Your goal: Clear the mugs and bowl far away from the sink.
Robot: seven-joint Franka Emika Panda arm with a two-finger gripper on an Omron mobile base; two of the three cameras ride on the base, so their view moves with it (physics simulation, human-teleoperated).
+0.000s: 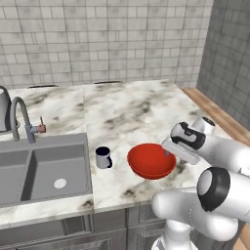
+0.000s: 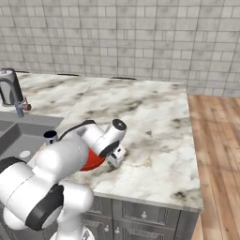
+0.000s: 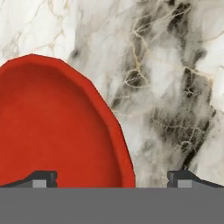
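Note:
The red bowl (image 1: 151,160) sits on the marble counter (image 1: 132,112) near its front edge, right of the sink (image 1: 41,168). A light grey mug (image 1: 103,157) with a dark inside stands between bowl and sink, close to the basin's rim. My gripper (image 1: 169,154) is open and low at the bowl's right rim. In the hand view the bowl (image 3: 52,127) spreads across the left, its rim running between my fingertips (image 3: 41,178), with one tip over the bowl and the other over bare counter; the gripper (image 3: 113,179) holds nothing. My arm covers most of the bowl (image 2: 93,161) in the right base view.
A curved tap (image 1: 22,117) rises behind the sink, with a tall rounded vessel (image 1: 3,110) at the far left. Marble counter stretches back to the tiled wall (image 1: 107,39) and off to the right. Wooden floor (image 2: 215,140) lies past the counter's right end.

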